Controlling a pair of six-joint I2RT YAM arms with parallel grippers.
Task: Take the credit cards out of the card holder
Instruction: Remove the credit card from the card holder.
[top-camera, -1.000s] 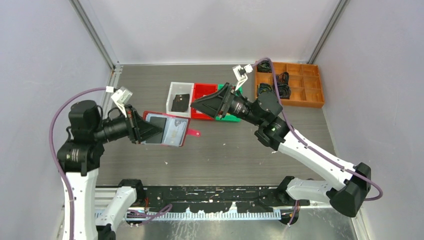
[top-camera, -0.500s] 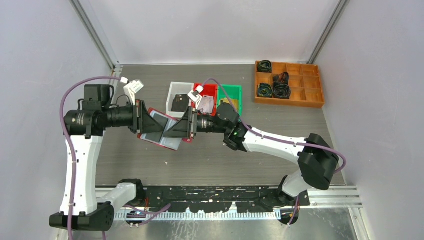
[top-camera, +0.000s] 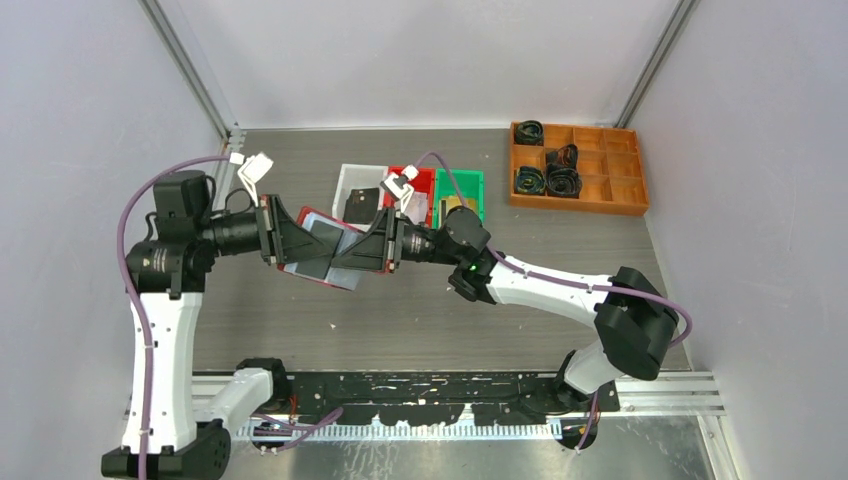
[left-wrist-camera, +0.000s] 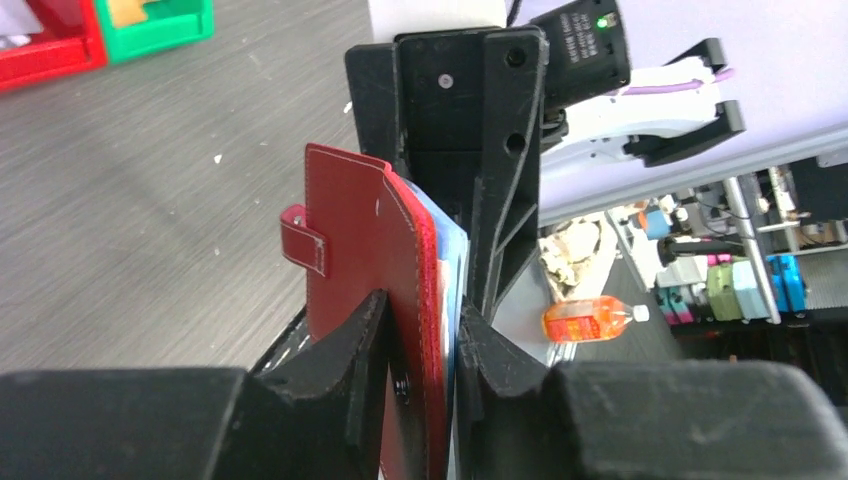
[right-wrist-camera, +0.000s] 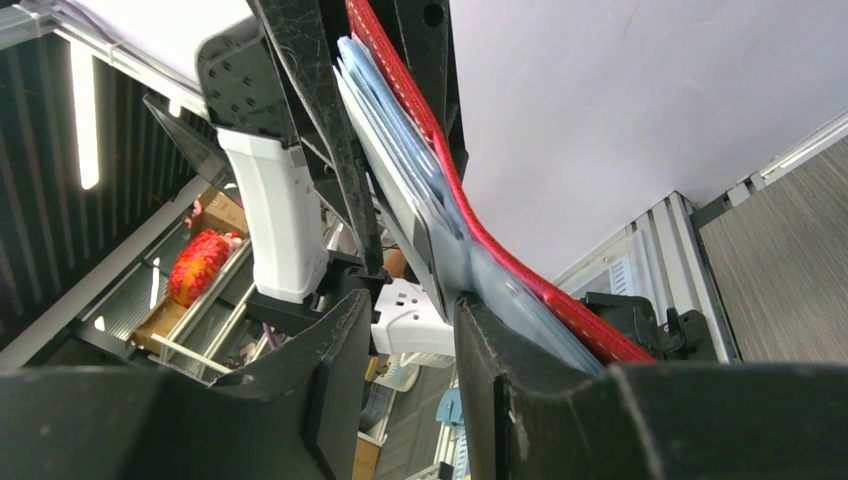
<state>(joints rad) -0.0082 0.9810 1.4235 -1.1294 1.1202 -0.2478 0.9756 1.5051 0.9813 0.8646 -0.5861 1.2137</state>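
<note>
My left gripper (top-camera: 318, 248) is shut on the red card holder (top-camera: 312, 274) and holds it open and tilted above the table. In the left wrist view, its jaws (left-wrist-camera: 425, 310) clamp the red cover (left-wrist-camera: 350, 230) and the pale blue cards (left-wrist-camera: 452, 240) behind it. A dark card (top-camera: 322, 240) shows inside the holder. My right gripper (top-camera: 348, 256) meets the holder from the right. In the right wrist view, its jaws (right-wrist-camera: 408, 305) stand apart, one finger against the pale sleeves and grey card (right-wrist-camera: 400, 170) beside the red cover (right-wrist-camera: 440, 160). The holder's edge sits between them.
Three small bins stand behind the holder. The white one (top-camera: 345, 178) holds a black card (top-camera: 360, 203), the red one (top-camera: 425, 178) a silvery card, and the green one (top-camera: 472, 185) a gold card (top-camera: 452, 207). An orange divided tray (top-camera: 600, 170) with black cables stands at the back right.
The right arm swung left from the bins to the holder's right end. The left arm held the holder and turned it toward the right gripper.
</note>
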